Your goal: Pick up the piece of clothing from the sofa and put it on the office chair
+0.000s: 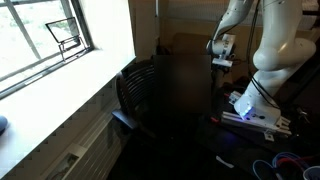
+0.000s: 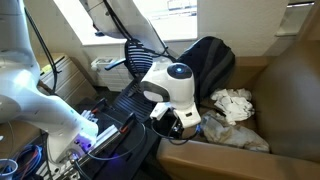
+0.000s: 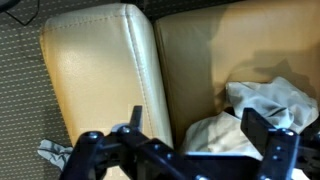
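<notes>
A crumpled white piece of clothing (image 2: 236, 110) lies on the tan sofa seat (image 2: 290, 90); it also shows in the wrist view (image 3: 265, 110). My gripper (image 3: 200, 135) is open and empty, hovering above the sofa seat near the armrest, with the cloth between and beyond its fingers. In an exterior view the gripper (image 2: 176, 122) sits at the sofa's front edge, left of the cloth. It is also seen from afar in an exterior view (image 1: 221, 50). A black office chair (image 1: 135, 90) stands by the window; its back also shows in an exterior view (image 2: 150, 55).
The sofa armrest (image 3: 100, 70) is near the gripper. A dark bag or cushion (image 2: 208, 62) rests at the sofa's back. A small white scrap (image 3: 52, 152) lies on the carpet. Cables and the robot base (image 1: 255, 110) are nearby. A windowsill (image 1: 60, 95) runs along the wall.
</notes>
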Tool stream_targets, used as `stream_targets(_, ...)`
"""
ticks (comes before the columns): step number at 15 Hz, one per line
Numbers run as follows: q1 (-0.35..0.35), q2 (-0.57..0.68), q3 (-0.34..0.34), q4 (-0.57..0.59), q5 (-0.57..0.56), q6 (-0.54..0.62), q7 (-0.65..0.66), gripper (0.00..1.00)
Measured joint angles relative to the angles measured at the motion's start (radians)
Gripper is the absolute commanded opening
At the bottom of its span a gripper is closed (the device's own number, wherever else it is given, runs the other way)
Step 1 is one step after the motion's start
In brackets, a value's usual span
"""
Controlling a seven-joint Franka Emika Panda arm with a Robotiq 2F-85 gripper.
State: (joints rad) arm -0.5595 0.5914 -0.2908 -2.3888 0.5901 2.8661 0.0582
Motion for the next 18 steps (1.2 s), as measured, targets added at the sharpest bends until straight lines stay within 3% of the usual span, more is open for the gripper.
stream_targets(3, -0.014, -0.002, 0.008, 0.039, 0.024, 0.017, 0.091, 1.00)
stream_targets(6, -0.041, 0.008, -0.012, 0.181, 0.026, -0.021, 0.218, 1.00)
stream_targets(11, -0.049, 0.157, -0.070, 0.449, -0.006, -0.246, 0.430, 1.00)
stream_targets(15, -0.043, 0.200, -0.069, 0.473, 0.005, -0.238, 0.463, 1.00)
stream_targets(18, -0.018, 0.230, -0.076, 0.490, 0.014, -0.231, 0.640, 1.00)
